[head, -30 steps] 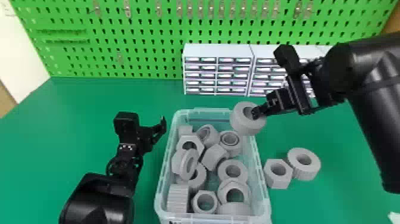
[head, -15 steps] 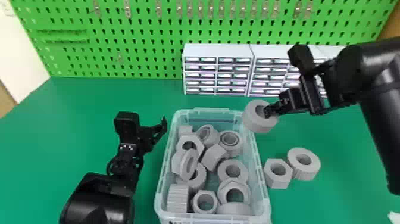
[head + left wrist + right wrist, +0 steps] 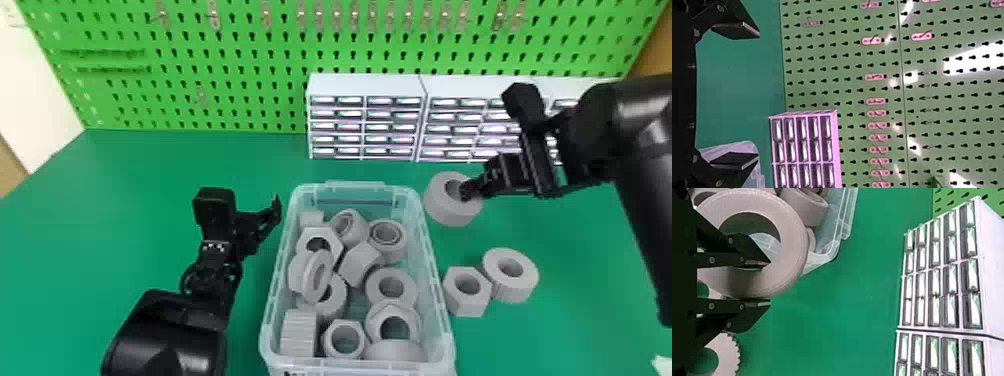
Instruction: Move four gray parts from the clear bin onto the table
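Gray ring [image 3: 452,215] pinched in the right gripper [image 3: 469,191], near the clear bin [image 3: 350,186], hex nut [image 3: 467,302] and toothed ring [image 3: 522,280] on the table [image 3: 115,200], drawer units [image 3: 367,89] behind; left gripper [image 3: 255,222] spread, beside the bin's left side

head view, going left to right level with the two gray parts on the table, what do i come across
Left arm, clear bin, gray hex nut, ridged gray ring, right arm.

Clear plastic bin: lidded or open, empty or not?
Open, not empty: the bin has no lid, and gray hex nuts and gray rings lie inside.
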You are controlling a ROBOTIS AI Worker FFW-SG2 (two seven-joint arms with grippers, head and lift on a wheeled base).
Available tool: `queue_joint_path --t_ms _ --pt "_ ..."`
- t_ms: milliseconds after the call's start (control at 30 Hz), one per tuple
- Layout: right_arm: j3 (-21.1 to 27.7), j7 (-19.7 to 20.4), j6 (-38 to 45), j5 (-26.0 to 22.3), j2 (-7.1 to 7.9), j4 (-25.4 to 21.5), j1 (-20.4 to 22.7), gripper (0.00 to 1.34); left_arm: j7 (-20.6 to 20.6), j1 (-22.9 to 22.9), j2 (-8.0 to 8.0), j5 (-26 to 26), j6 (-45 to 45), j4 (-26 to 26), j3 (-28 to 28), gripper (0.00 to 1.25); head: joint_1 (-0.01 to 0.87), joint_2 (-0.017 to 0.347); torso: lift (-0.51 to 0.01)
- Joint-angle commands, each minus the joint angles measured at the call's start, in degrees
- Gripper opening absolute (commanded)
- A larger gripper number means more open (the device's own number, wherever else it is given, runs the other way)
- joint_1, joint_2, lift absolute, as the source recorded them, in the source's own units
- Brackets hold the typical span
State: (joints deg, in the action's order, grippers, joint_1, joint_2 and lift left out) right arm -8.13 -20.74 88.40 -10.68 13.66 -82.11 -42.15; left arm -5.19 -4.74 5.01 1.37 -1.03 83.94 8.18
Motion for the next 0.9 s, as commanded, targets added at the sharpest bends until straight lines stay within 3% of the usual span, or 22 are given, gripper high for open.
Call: queue_joint_path --t_ms 0,867 --pt "1.1 0.0 -2.1 0.9 -0.48 2.4 0.0 0.33 0.0 0.0 0.0 0.0 0.0 0.0 0.0 1.07 0.693 0.072 -0.052" --pt "6.5 0.0 -12.8 2.4 -1.35 12.0 1.7 0.33 -0.4 -0.1 0.0 0.4 0.0 0.0 0.6 1.07 0.693 0.072 -0.052"
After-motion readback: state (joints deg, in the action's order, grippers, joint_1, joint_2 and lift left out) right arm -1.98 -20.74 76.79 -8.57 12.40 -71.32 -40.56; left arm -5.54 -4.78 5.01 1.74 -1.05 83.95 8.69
